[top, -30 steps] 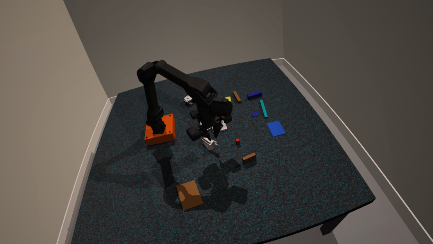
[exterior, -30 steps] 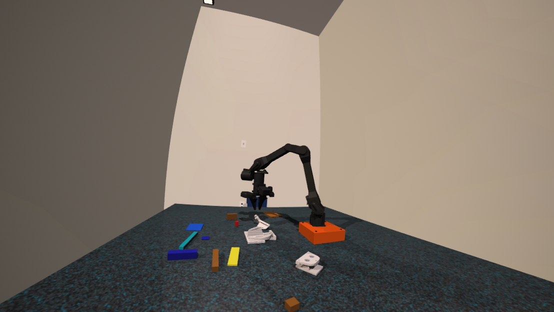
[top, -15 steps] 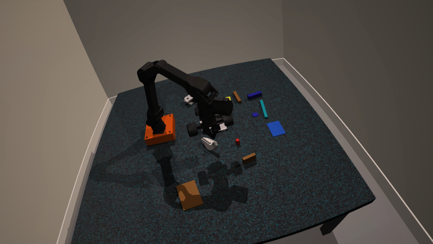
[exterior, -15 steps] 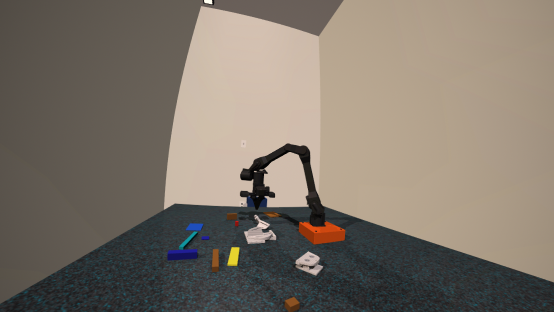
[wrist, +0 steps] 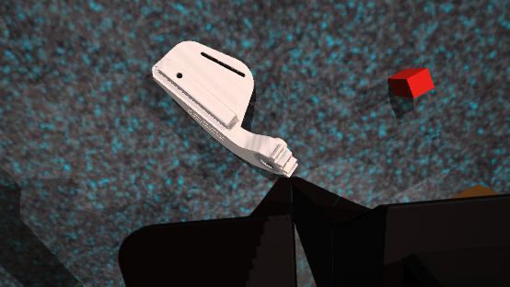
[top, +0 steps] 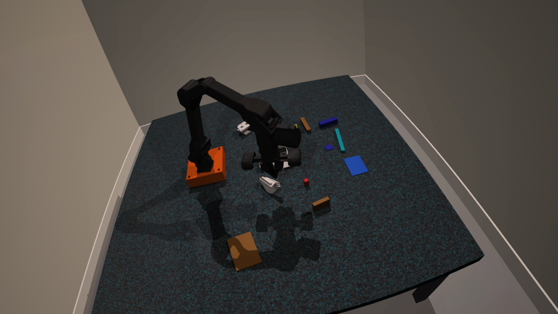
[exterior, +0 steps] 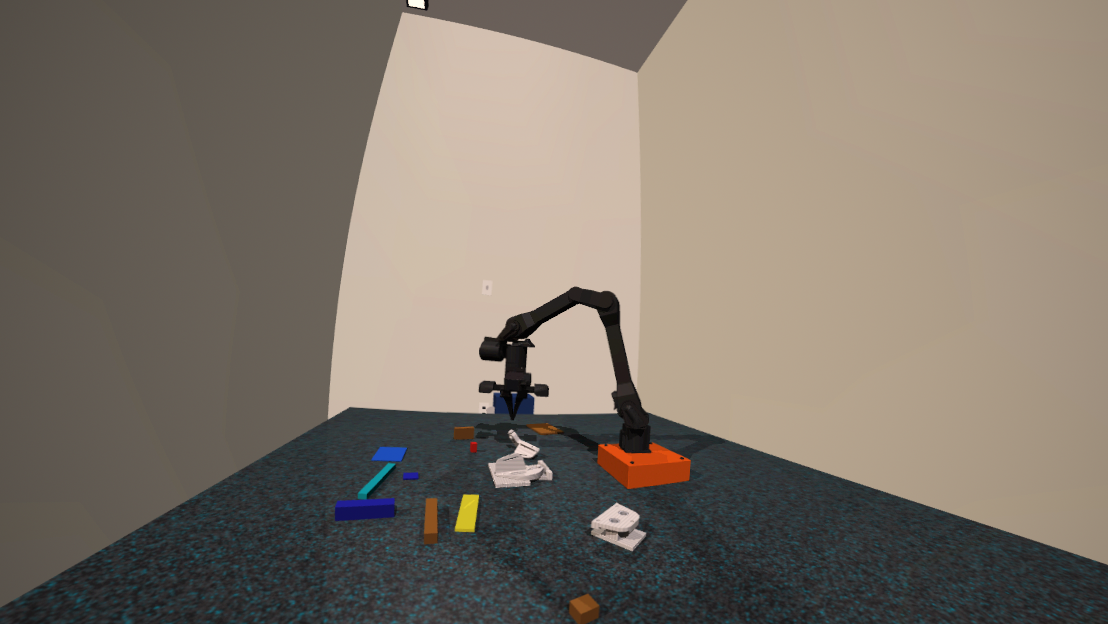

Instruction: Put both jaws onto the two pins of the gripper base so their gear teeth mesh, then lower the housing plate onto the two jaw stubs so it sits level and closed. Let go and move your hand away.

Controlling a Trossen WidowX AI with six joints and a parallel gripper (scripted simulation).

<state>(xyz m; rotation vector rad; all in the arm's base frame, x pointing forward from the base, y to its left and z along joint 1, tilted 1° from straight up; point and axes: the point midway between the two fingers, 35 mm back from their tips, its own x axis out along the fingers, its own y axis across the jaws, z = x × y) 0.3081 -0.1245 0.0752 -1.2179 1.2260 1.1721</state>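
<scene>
Loose jaw [top: 269, 184] [exterior: 527, 448] [wrist: 209, 85] lying on the table [top: 374, 234] [exterior: 255, 558] [wrist: 115, 202]; fingers [top: 275, 175] [exterior: 512, 417] clenched on nothing, hovering above.
Pickup needing, I judge, opening fully, centring across the jaw's solid body, then descending straight; pinching the toothed end risks twisting it and spoiling the pin alignment.

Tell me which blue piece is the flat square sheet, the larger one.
The bright blue square, beyond the teal bar's end; the other two are darker.
</scene>
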